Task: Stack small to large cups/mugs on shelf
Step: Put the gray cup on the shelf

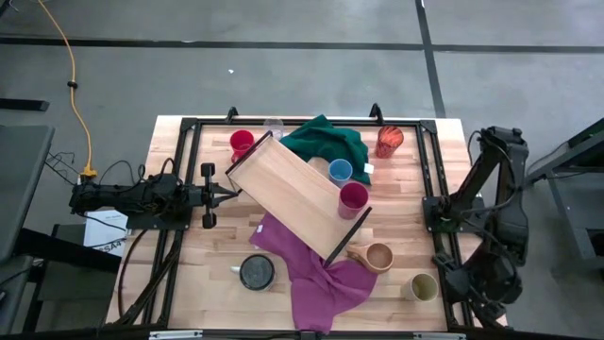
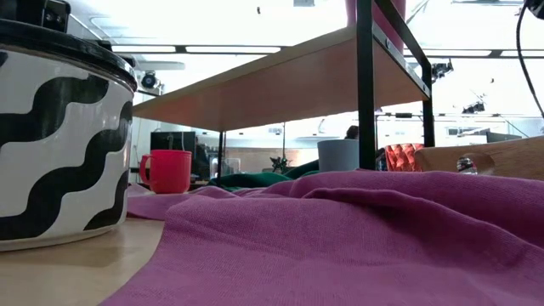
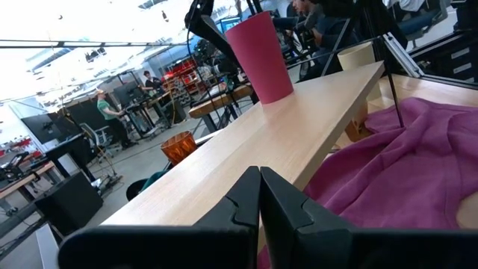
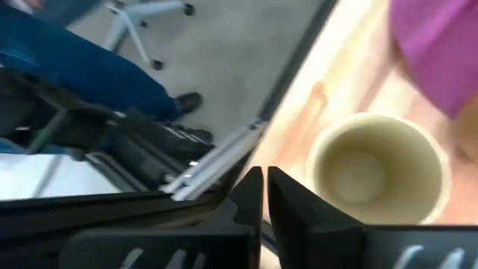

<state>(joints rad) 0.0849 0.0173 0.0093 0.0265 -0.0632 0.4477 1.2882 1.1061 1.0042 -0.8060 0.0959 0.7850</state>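
Room: grey floor around a wooden bench (image 1: 189, 283) with black frame rails; people and desks show far off in the left wrist view.
Shelf: the light wooden shelf (image 1: 283, 192) lies diagonally across the middle of the bench, one end on the purple cloth (image 1: 316, 279), the other near the green cloth (image 1: 326, 142).
On the shelf: the magenta cup (image 1: 353, 196) stands upright at one long edge.
Cups around it: red mug (image 1: 242, 144) and clear glass (image 1: 274, 127) at the far end; blue cup (image 1: 340, 171) beside the green cloth; orange patterned cup (image 1: 389, 141) near the far right corner; tan mug (image 1: 377, 256) by the near end; black patterned mug (image 1: 256, 272) on the bench, left of the purple cloth.
Olive-beige cup (image 4: 377, 168): upright near the right edge, apart from the others.
Left tool (image 3: 259, 196): fingers pressed together, empty, level with the shelf's far end.
Right tool (image 4: 264, 196): fingers nearly together, nothing between them, just beside the olive-beige cup.
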